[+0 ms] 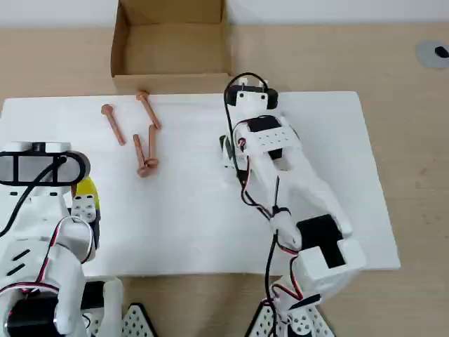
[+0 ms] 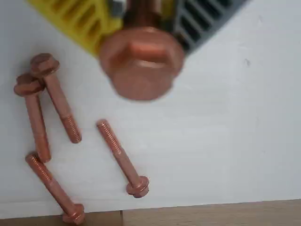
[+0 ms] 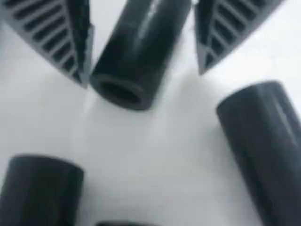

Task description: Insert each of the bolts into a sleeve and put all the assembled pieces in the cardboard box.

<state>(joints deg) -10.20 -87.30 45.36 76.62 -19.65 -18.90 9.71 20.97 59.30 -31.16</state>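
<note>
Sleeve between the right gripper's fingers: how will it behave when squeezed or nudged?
The sleeve is a smooth round tube lying on its side, so a sideways nudge would probably roll it. It looks rigid and thick-walled, unlikely to crush. Its sheen suggests slip, though the ribbed fingers of the right gripper should help.

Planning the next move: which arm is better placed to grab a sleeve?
Right. The right gripper, open, straddles a black sleeve, so it probably need only close. The left gripper is busy holding a copper bolt.
</note>
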